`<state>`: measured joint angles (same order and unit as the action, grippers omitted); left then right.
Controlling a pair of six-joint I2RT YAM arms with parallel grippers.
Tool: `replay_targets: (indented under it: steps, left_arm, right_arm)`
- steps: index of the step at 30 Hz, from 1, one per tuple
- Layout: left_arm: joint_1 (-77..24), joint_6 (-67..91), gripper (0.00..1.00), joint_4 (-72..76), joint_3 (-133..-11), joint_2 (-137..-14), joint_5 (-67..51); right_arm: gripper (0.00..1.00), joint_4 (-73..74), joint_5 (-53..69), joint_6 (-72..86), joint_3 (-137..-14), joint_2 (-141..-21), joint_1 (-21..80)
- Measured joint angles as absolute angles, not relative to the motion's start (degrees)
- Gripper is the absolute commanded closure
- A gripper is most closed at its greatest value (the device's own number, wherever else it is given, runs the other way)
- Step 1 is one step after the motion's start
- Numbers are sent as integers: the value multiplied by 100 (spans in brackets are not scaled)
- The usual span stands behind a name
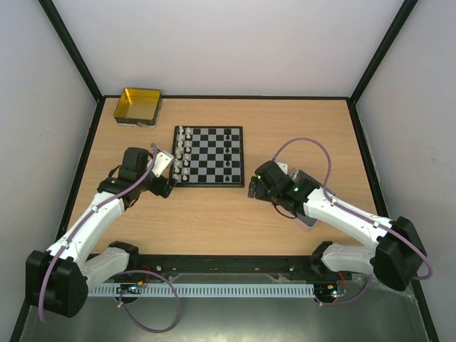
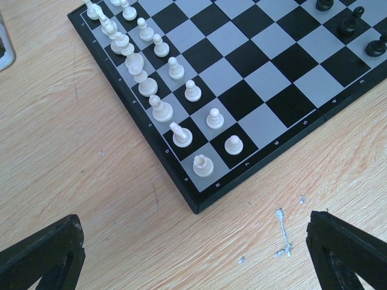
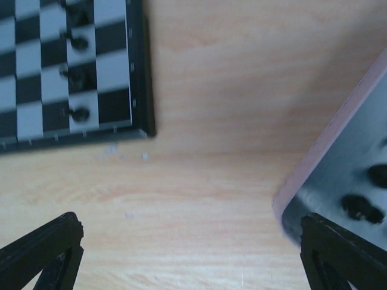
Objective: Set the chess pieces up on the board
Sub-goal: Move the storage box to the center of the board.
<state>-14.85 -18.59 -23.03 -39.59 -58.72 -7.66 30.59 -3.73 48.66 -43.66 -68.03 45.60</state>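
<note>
The chessboard (image 1: 209,155) lies mid-table; it also shows in the left wrist view (image 2: 254,90) and the right wrist view (image 3: 36,60). Two rows of whitish pieces (image 2: 158,109) stand along its left side (image 1: 184,151). Several black pieces (image 1: 227,152) stand near its right side, and show in the right wrist view (image 3: 78,75). More black pieces (image 3: 361,208) lie in the grey tray (image 3: 338,175). My left gripper (image 2: 193,254) is open and empty over bare table by the board's near-left corner. My right gripper (image 3: 187,254) is open and empty between the board and the tray.
A yellow tin (image 1: 138,105) sits at the back left of the wooden table (image 1: 214,214). The grey tray (image 1: 305,187) lies right of the board, mostly under my right arm. Black frame rails border the table.
</note>
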Motion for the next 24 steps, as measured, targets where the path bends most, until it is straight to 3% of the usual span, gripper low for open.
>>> replay_targets:
  steps: [11, 24]
  left_arm:
    - [-1490, -1855, 0, -2296, -3957, -5872, -744]
    - [-1509, -1796, 0, -2209, -3957, -5885, -635]
  right_arm:
    - [15, 2969, -395, 4910, -4584, -7218, 3114]
    - [32, 2359, 32, 4910, -4580, -8204, 2757]
